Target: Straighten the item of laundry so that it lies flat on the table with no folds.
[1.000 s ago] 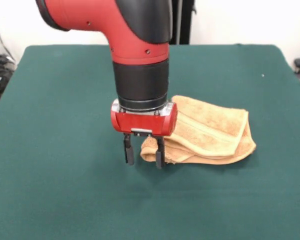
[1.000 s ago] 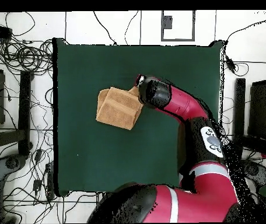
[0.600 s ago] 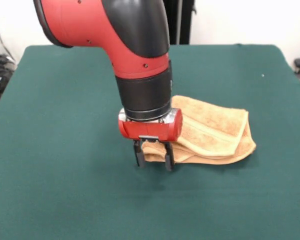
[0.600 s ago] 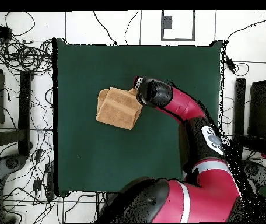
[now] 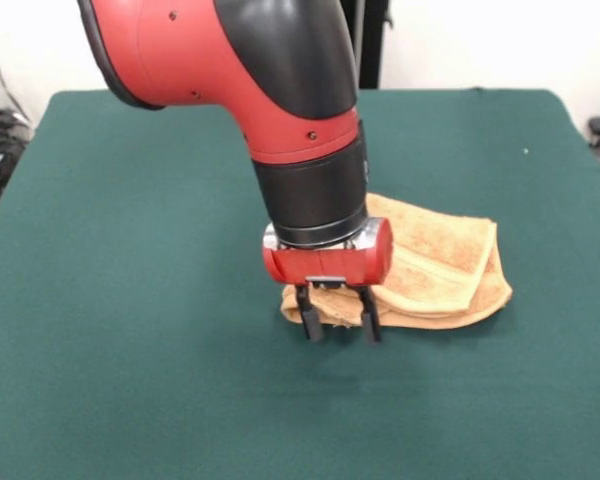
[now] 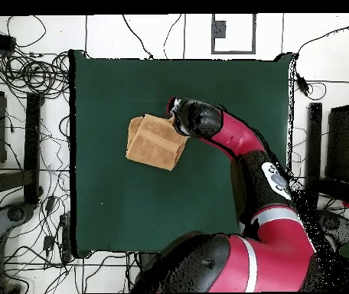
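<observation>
Two black fingers of gripper spread apart, straddling near corner of folded towel, tips low at cloth edge. Towel bunched in layers near middle of green table. Red arm reaches over towel's edge.

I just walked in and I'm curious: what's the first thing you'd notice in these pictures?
The big red and black arm reaching down over the middle of the green table. Its gripper is open, right at the front corner of a folded orange-tan towel. From overhead, tangled cables lie on the floor around the table.
</observation>
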Action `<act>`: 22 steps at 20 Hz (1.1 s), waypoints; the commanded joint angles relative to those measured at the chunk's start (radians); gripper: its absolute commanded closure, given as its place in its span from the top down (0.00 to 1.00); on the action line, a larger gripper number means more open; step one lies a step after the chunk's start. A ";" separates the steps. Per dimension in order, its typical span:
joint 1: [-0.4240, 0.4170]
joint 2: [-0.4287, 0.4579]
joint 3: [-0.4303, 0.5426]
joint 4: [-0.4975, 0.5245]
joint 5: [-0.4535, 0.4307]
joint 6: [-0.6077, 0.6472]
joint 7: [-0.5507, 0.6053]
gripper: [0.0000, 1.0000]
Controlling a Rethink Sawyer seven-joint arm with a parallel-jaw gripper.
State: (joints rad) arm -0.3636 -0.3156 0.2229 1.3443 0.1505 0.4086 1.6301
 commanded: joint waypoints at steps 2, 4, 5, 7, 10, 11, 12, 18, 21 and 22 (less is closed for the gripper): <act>0.006 0.030 0.122 0.061 0.033 0.128 0.093 1.00; 0.013 0.029 0.112 0.048 0.025 0.133 0.093 1.00; 0.019 0.028 0.103 0.040 0.020 0.138 0.095 1.00; 0.034 0.023 0.080 0.024 0.011 0.155 0.098 1.00; 0.055 0.010 0.047 0.002 -0.001 0.186 0.102 1.00; 0.060 0.002 0.036 0.003 -0.006 0.192 0.105 1.00; 0.065 -0.002 0.024 0.000 -0.010 0.199 0.108 1.00; 0.083 -0.046 -0.018 0.029 -0.029 0.191 0.125 1.00; 0.089 -0.055 -0.026 0.040 -0.032 0.175 0.128 1.00; 0.094 -0.042 -0.028 0.030 -0.032 0.167 0.129 1.00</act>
State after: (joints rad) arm -0.3195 -0.3304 0.2090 1.3398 0.1468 0.4934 1.6301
